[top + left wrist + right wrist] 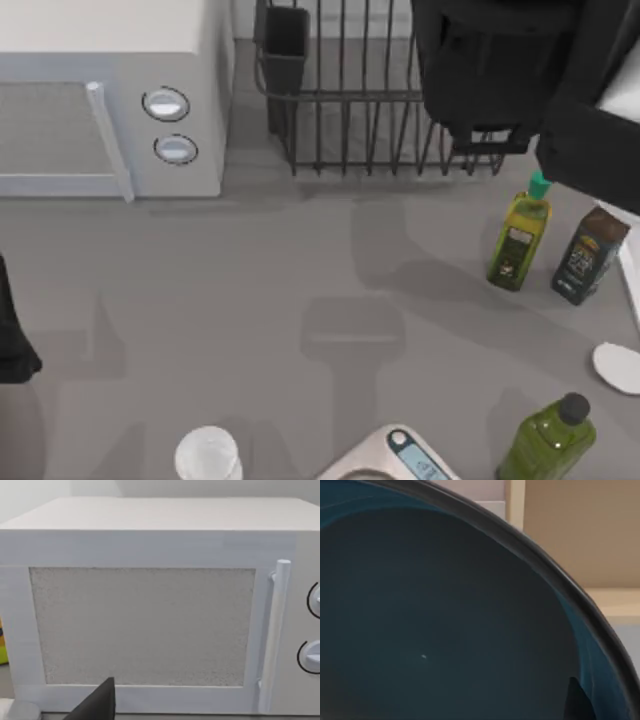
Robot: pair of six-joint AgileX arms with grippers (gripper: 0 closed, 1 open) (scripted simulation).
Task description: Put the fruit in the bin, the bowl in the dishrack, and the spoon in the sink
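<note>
the bowl (435, 625) sits close against the right wrist camera, its dark blue-grey inside curving under a thin dark rim. it looks stiff, smooth and probably slippery, likely breakable, so the rim is the sensible place to pinch it. in the top view the right arm (520, 80) reaches in at the upper right of the frame, over the right end of the dishrack (350, 110); whether its gripper is clamped on the bowl i cannot tell. the left arm (15, 340) waits at the left edge, its wrist camera facing the microwave (150, 625); its finger state i cannot tell either. the spoon (618, 366) lies at the right edge.
</note>
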